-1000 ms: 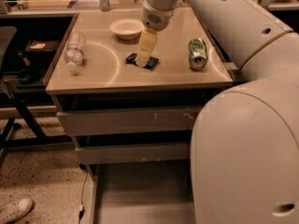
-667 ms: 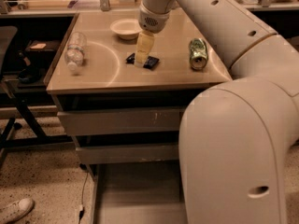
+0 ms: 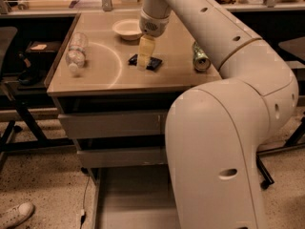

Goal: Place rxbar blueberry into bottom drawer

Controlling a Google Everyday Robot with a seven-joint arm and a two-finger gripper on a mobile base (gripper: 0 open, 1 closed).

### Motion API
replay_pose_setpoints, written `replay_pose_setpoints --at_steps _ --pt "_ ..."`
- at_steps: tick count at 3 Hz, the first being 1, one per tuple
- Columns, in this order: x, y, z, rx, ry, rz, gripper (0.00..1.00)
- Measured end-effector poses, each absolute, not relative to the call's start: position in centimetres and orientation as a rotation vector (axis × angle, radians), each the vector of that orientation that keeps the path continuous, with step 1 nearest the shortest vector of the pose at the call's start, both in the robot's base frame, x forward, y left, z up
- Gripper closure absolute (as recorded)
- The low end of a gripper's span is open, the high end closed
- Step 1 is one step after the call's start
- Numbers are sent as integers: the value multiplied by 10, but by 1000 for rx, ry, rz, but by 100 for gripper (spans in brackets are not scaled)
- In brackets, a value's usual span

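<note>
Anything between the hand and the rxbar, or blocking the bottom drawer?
Nothing visible. The hand is coming down above the rxbar blueberry on the tabletop. The bottom drawer stands pulled out below; the arm hides its right side.

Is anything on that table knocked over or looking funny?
Yes. The clear bottle lies on its side near the left edge of the table, and the green can lies tipped over on the right. The hand is right over the dark blue bar in the middle.
</note>
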State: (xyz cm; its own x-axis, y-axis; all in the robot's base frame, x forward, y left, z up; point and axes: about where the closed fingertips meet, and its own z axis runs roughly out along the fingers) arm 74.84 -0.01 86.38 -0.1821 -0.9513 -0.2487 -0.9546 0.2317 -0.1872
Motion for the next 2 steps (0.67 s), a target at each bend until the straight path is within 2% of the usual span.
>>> replay_pose_setpoints --at_steps 2 --pt "759 -10 830 -1765 2258 58 0"
